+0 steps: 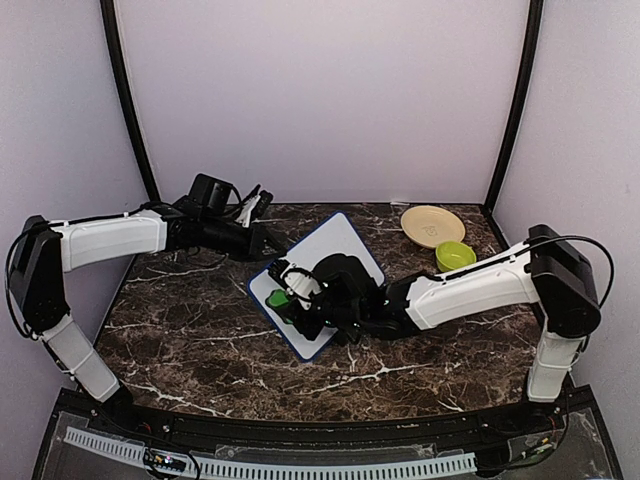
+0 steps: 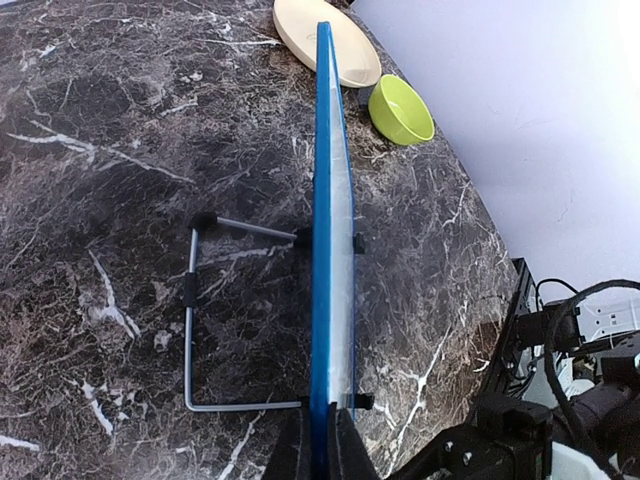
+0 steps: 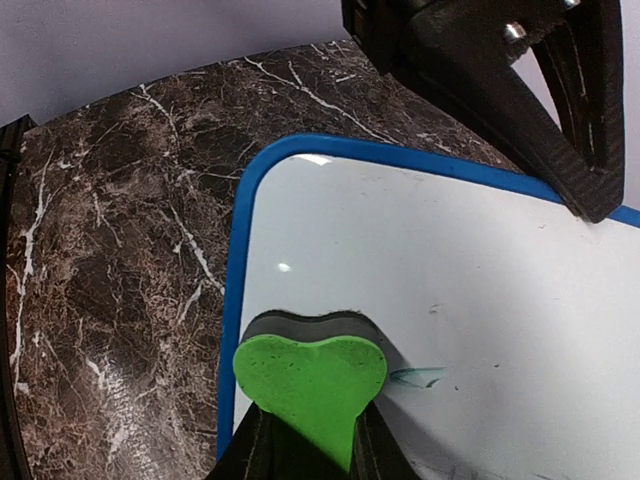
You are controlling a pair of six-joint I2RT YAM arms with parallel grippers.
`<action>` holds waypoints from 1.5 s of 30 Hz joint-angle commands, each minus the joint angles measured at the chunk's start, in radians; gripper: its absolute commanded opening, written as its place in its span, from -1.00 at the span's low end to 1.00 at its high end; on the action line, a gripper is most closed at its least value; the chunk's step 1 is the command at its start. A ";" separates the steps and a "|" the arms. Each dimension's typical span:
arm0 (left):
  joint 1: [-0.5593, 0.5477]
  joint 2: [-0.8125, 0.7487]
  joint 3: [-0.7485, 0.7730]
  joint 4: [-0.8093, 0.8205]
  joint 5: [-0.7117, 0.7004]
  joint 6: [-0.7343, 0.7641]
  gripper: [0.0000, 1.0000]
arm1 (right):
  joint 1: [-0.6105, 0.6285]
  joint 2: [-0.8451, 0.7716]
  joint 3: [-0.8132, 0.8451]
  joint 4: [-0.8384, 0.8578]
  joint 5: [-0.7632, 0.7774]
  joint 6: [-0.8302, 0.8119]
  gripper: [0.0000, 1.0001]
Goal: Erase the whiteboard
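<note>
Near the middle of the marble table (image 1: 200, 340), the whiteboard (image 1: 337, 245) is propped on a wire stand (image 2: 189, 320). Its blue rim is rounded at the corners and its face is almost plain white, with one faint bluish smear (image 3: 415, 377). The left gripper (image 2: 320, 455) is clamped on its edge; the right gripper (image 3: 310, 450) grips a green eraser (image 3: 310, 375) pressed to the board beside that smear.

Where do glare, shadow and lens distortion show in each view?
Right wrist: two small glare spots on the whiteboard near its corner; the green eraser casts a soft shadow to its right. Top external: the dark corner posts bow, a wide-angle effect. Left wrist: the marble table has an edge that looks curved too.
</note>
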 commanded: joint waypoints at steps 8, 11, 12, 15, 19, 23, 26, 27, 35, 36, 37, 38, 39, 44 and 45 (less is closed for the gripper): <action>-0.017 -0.009 0.023 0.013 0.032 -0.001 -1.00 | -0.181 -0.029 -0.062 -0.041 0.028 -0.001 -0.96; -0.018 -0.007 0.029 0.010 0.032 0.000 -1.00 | -0.211 -0.033 -0.078 -0.036 0.034 0.001 -0.95; -0.018 -0.006 0.029 0.009 0.032 -0.001 -1.00 | -0.218 -0.036 -0.083 -0.031 0.035 0.002 -0.95; -0.017 -0.005 0.030 0.011 0.033 -0.001 -1.00 | -0.219 -0.039 -0.089 -0.016 0.005 0.002 -0.96; -0.017 -0.006 0.029 0.013 0.033 -0.004 -1.00 | -0.164 -0.015 -0.042 -0.039 0.000 -0.001 -0.96; -0.017 -0.008 0.028 0.012 0.032 -0.006 -1.00 | -0.096 0.031 0.032 -0.099 0.012 -0.001 -0.97; -0.017 -0.010 0.027 0.012 0.032 -0.004 -1.00 | -0.056 0.048 0.059 -0.125 0.010 0.002 -0.97; -0.018 -0.010 0.026 0.012 0.032 -0.004 -1.00 | -0.044 0.049 0.063 -0.126 0.003 0.002 -0.97; -0.018 -0.015 0.021 0.013 0.031 -0.004 -1.00 | 0.004 0.083 0.080 -0.157 0.001 0.030 -0.98; -0.018 -0.016 0.019 0.012 0.030 -0.003 -1.00 | -0.007 0.077 0.068 -0.159 0.008 0.029 -0.99; -0.018 -0.017 0.019 0.011 0.028 -0.003 -1.00 | -0.026 0.067 0.051 -0.156 0.001 0.039 -0.99; -0.018 -0.017 0.018 0.011 0.027 -0.003 -1.00 | -0.050 0.050 0.032 -0.149 -0.007 0.051 -0.99; -0.018 -0.017 0.018 0.011 0.025 -0.001 -1.00 | -0.079 0.031 0.009 -0.138 -0.009 0.062 -0.99; -0.017 -0.012 0.020 0.017 0.027 -0.003 -1.00 | -0.154 -0.027 -0.026 -0.144 0.009 0.066 -0.98; -0.018 -0.009 0.022 0.017 0.028 -0.004 -1.00 | -0.163 -0.030 -0.027 -0.148 0.014 0.065 -0.98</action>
